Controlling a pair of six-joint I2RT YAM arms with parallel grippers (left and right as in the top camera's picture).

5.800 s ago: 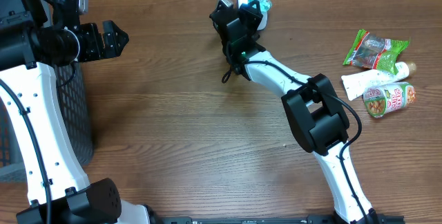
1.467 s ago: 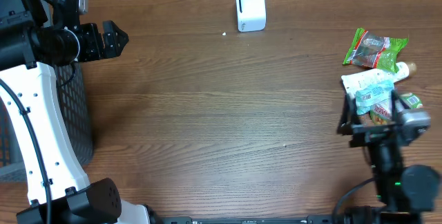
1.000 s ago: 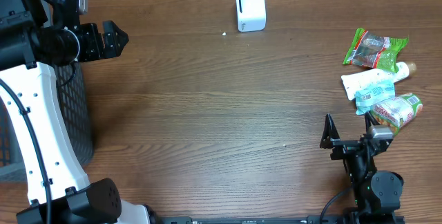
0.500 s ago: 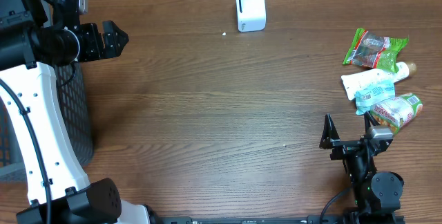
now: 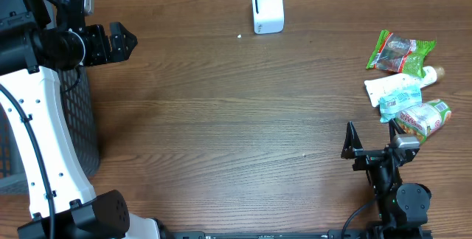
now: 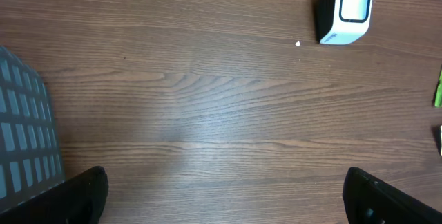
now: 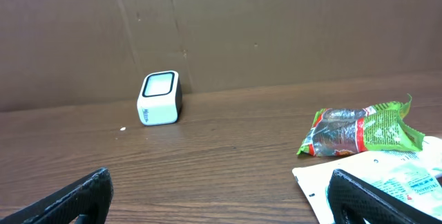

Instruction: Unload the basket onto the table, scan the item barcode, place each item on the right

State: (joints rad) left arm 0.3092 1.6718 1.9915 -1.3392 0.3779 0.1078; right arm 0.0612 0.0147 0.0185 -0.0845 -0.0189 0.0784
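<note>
Overhead, we see the white barcode scanner (image 5: 267, 7) standing upright at the far edge of the wooden bench (image 5: 221, 121), and we place everything else from it. Well to the scanner's right lie the items: a green snack packet (image 5: 400, 52), then a white tube (image 5: 398, 88) nearer the front, and a printed canister (image 5: 422, 117) touching a light-blue pouch between it and that tube. None of them is held. The right tool (image 5: 376, 147) sits to the scanner's right and far forward of it, just short of the canister, with its jaws spread wide and nothing between them. The left tool (image 5: 125, 43) hangs well to the scanner's left, over the rim of a dark mesh basket (image 5: 77, 121), equally wide open and empty. From the right wrist, the scanner (image 7: 159, 98) stands at a brown wall, with the packet (image 7: 359, 131) to its right.
</note>
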